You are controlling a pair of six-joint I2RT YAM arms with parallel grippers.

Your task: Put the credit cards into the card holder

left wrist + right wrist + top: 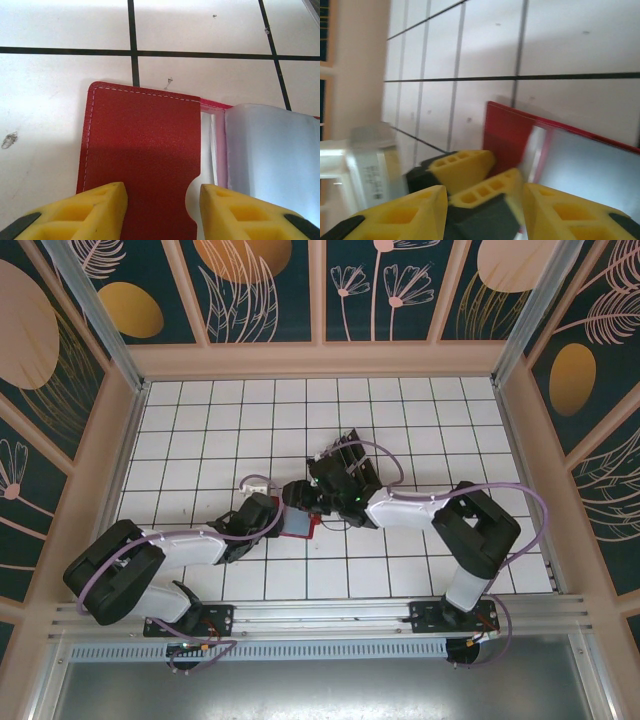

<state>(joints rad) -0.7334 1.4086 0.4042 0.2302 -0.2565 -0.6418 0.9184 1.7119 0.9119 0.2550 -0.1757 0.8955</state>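
Left wrist view: left pincer (161,192), yellow fingers (95,210) narrowly apart, sits at the red flap of one open wallet (145,140) lying on the tiled table (60,30); whether it grips cannot be told. Right pincer (482,192) stands part open and empty, the left one's fingers seen in its gap.

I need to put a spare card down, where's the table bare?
Bare tiles run along the back wall and beside the right wall. The centre is crowded: left gripper and right gripper meet at the red wallet.
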